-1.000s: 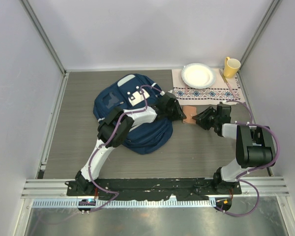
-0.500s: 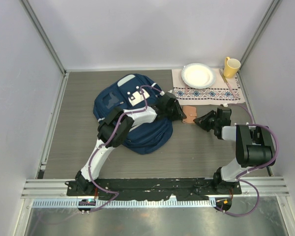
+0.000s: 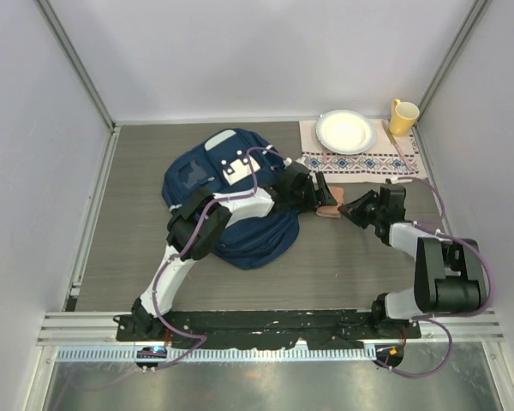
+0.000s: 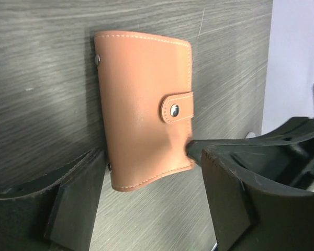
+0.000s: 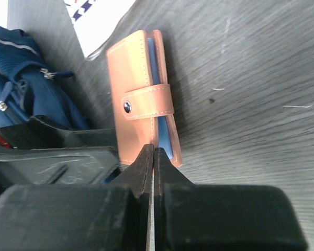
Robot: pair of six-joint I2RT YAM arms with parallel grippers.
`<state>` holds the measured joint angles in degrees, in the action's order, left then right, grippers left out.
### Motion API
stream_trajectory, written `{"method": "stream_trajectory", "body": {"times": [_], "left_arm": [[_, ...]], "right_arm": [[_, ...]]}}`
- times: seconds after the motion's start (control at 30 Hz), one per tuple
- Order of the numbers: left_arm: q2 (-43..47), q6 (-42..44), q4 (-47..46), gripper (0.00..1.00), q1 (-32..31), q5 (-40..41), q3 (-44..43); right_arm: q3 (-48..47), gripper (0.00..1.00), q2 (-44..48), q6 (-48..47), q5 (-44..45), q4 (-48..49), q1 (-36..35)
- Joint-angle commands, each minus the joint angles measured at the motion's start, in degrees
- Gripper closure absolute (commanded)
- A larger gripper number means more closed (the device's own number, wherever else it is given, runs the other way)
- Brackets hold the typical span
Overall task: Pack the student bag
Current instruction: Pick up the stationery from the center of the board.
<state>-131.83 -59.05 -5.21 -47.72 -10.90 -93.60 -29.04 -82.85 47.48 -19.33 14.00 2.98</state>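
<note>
The student bag (image 3: pixel 227 201), navy with pale trim, lies left of centre on the table, and its blue fabric (image 5: pixel 21 78) shows in the right wrist view. A tan leather wallet (image 3: pixel 329 209) with a snap strap lies just to its right. My left gripper (image 3: pixel 319 192) is open. Its fingers (image 4: pixel 73 201) straddle the near end of the wallet (image 4: pixel 144 104), and the right finger touches its edge. My right gripper (image 3: pixel 345 208) is shut, with its tips (image 5: pixel 153 152) against the near end of the wallet (image 5: pixel 136 89). The wallet's edge sits between its jaws.
An embroidered placemat (image 3: pixel 368 160) lies at the back right, bearing a white plate (image 3: pixel 346 131). A yellow mug (image 3: pixel 403 116) stands by the right wall. Grey walls enclose the table on three sides. The left arm reaches across the bag.
My left gripper opened around the wallet and shifted slightly right. My right gripper shut and rose a little with the wallet's edge.
</note>
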Motion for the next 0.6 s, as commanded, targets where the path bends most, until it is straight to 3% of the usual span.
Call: {"method": "stream_trajectory", "body": {"times": [0.0,0.3,0.57], "left_arm": [[4.2,5.3,9.1,0.22,-0.4,3.2,1.9],[15.3,5.2,4.2,0.15,0.9,6.9,12.7],[22.5,6.0,-2.7,0.11,1.1,-1.0,16.1]], "right_arm": [[-2.3,0.99,6.0,-1.1,0.5,-2.2,-0.3],[-3.2,0.99,16.0,-0.8,1.1,-8.1,-0.2],[-5.6,0.99,22.6,-1.3,0.5,-13.6,-0.2]]}}
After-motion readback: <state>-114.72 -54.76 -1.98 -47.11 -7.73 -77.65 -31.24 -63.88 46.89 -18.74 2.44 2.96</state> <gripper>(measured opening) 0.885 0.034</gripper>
